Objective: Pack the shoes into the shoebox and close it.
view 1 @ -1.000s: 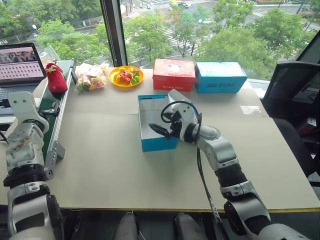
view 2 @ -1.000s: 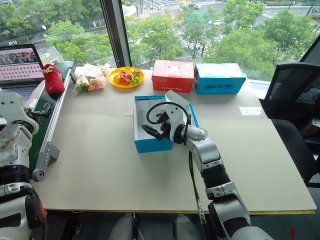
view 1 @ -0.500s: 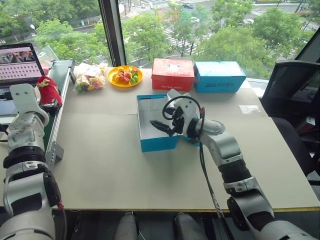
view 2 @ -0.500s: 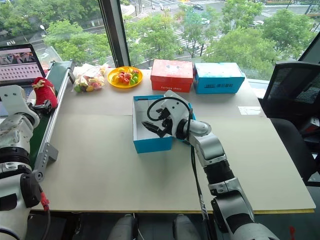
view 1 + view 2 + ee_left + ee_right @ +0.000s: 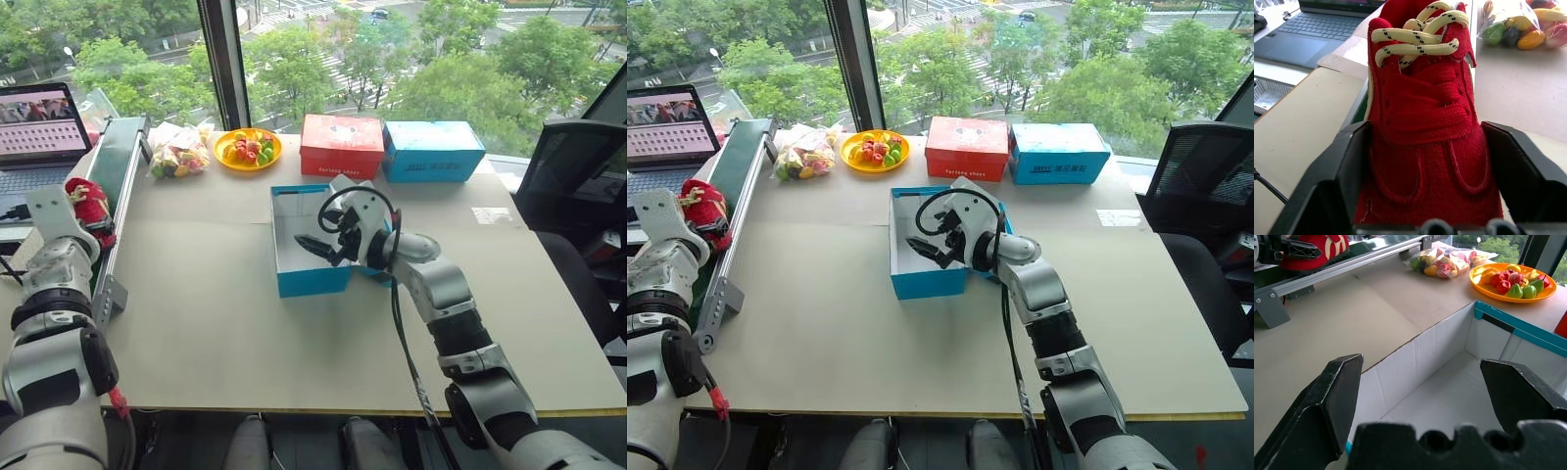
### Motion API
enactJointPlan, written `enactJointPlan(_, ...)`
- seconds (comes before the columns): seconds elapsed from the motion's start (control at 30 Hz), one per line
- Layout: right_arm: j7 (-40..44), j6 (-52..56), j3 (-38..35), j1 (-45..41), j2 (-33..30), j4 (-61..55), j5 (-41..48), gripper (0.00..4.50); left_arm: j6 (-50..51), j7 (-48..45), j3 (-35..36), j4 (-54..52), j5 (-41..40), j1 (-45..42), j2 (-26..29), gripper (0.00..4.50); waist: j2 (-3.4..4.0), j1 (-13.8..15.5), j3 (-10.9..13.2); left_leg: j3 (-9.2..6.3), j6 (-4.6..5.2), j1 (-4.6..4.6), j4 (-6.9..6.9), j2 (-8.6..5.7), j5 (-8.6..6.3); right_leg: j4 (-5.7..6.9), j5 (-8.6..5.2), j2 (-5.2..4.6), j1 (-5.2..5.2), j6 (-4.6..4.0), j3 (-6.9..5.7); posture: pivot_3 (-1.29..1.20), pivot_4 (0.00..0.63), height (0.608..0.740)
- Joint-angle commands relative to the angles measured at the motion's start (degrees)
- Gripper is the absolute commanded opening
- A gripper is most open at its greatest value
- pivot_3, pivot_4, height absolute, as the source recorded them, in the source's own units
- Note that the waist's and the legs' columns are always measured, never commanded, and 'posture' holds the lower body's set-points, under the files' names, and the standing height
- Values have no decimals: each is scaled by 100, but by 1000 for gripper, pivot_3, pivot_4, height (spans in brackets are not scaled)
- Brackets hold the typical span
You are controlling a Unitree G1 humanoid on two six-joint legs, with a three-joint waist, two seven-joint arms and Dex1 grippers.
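Open blue shoebox (image 5: 309,279) at table centre, white inside, nothing in it; its lid appears to lie behind the right arm at 3 o'clock, mostly hidden. One red shoe (image 5: 1425,122), woven canvas with cream speckled laces, sits between the left gripper's (image 5: 1430,161) black fingers (image 5: 1347,171), which press its sides; a second earlier those fingers stood off from the shoe, and the arm has since stayed beside the conveyor rail (image 5: 113,211) at 9 o'clock of the box. The right gripper (image 5: 318,245) hovers over the box with fingers spread wide, as before. At 12 o'clock of the box: a red box (image 5: 341,145) and a second blue box (image 5: 433,149). At 11 o'clock: an orange plate of fruit (image 5: 248,149) and a clear bag of fruit (image 5: 176,152). A laptop (image 5: 39,132) lies far off at 10 o'clock, and a black chair (image 5: 573,181) at 3 o'clock. The table (image 5: 216,323) is smooth and beige.
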Motion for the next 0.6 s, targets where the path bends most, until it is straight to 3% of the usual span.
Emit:
enactJointPlan(0.03, -66, -82, -101, -178, -26, -137, -32, 4500, 6, 50, 103, -176, -126, 58, 43, 2141, 0, 1, 0, -1, -4, 2, 0, 0, 3, 5, 0, 0, 0, 0, 0, 0, 150, 739)
enactJointPlan(0.13, -93, -74, -89, -166, -31, -141, -43, 4500, -99, 133, 146, -382, -184, 43, 21, 1135, 0, 0, 0, -3, -11, 6, 2, 0, 8, 17, -1, 1, 0, 0, -1, 0, 150, 739)
enactJointPlan(0.23, -103, -71, -95, -170, -39, -141, -51, 4500, -403, 90, 51, -817, -145, -11, -49, 444, -4, 7, 2, -11, -15, 5, 5, 0, 12, 22, -1, 3, 0, 0, -6, 0, 150, 739)
enactJointPlan(0.43, -280, 190, -486, -278, 104, -164, 298, 4500, -288, -556, -70, -2551, -608, 46, -669, 444, -6, 68, 3, -29, -18, -18, 5, -2, 13, 10, 0, 1, -1, -1, -23, 0, 150, 739)
enactJointPlan(0.6, -655, 1000, -1505, -643, 491, -300, 1425, 4500, 913, -1580, -534, -4519, -1420, 380, -1298, 444, -6, 100, 3, -44, -19, -32, 9, -4, 14, 11, 2, 0, -3, -5, -35, 0, 150, 739)
